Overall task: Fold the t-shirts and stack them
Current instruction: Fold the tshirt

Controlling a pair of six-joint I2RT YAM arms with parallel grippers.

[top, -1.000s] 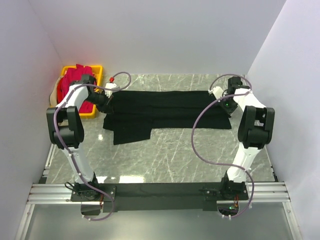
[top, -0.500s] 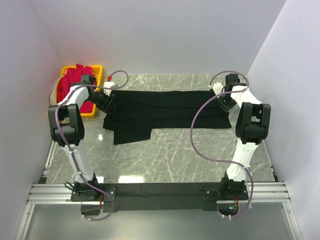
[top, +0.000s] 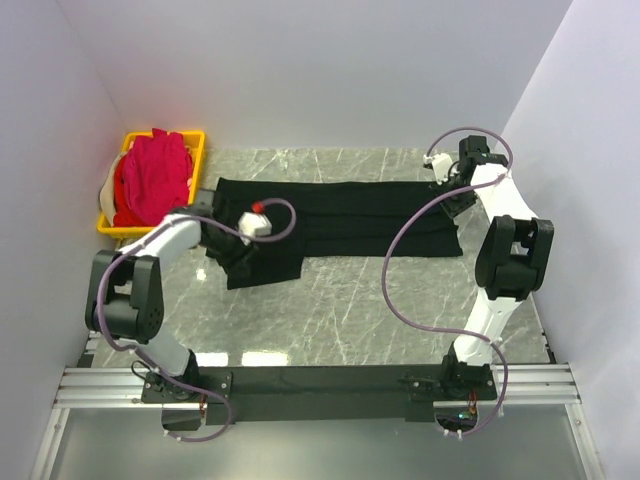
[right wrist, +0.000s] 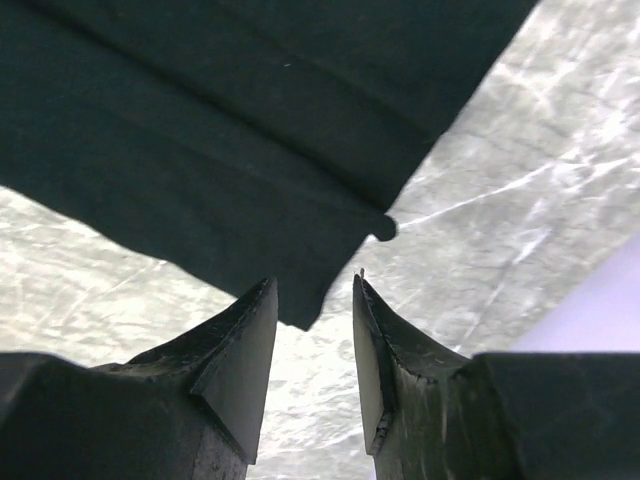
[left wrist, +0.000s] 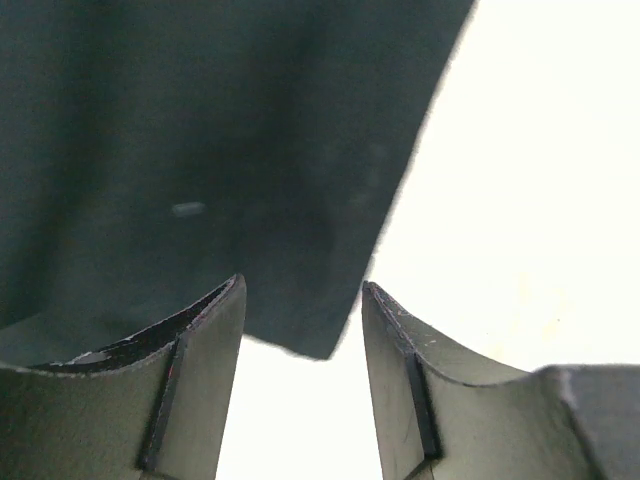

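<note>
1. Working on black t-shirt (top: 340, 215), spread flat on table (top: 350, 310), far half, long axis 9-to-3 o'clock. One flap hanging toward 6 o'clock at its left end.
2. Leaving pink t-shirts (top: 150, 180) heaped in yellow crate (top: 200, 140) at 10 o'clock, well apart from both grippers.
3. Left gripper (top: 240, 262) over that 6 o'clock flap. Jaws parted, gripping nothing.
4. From left wrist: left gripper (left wrist: 303, 290) with a cloth corner right in front of the gap, bulk of black t-shirt (left wrist: 180, 150) toward 11 o'clock, bare table toward 2 o'clock. Touching or just above the cloth: cannot tell.
5. Right gripper (top: 452, 200) at the shirt's right end, about 2 o'clock on the table. Jaws parted, empty.
6. From right wrist: right gripper (right wrist: 313, 285) with a hem corner just ahead of the gap, black t-shirt (right wrist: 230, 130) filling 10 to 12 o'clock, marble at 3 o'clock.
7. Key relation: one arm at each end of the long axis, left nearer the flap, right nearer the 3 o'clock edge.
8. Judgement: fold only partly done, nothing stacked. Next grab likely needs a short push toward 12 o'clock to get each corner between the fingers.
9. Risk: pinching one layer only, or dragging the cloth out of line.
</note>
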